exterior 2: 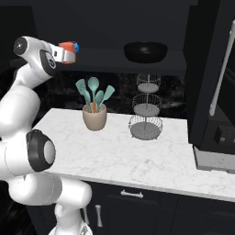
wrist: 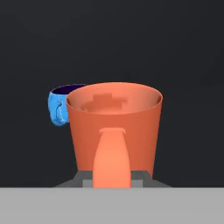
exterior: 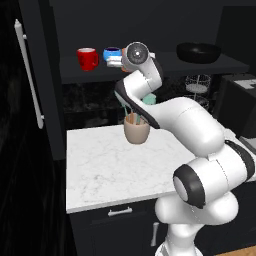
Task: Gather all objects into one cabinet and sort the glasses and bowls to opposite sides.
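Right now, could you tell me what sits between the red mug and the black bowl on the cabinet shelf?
In the left base view, the blue mug and the end effector with the orange mug lie between the red mug and the black bowl.

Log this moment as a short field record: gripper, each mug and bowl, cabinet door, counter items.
gripper: at the cabinet shelf, closed on the orange mug's handle
orange mug: right in front of the hand camera, handle toward it, upright
blue mug: just behind the orange mug, to its left in the hand view
red mug: upright at the shelf's left end
black bowl: at the shelf's right end
cabinet door: open
counter: utensil crock, wire basket
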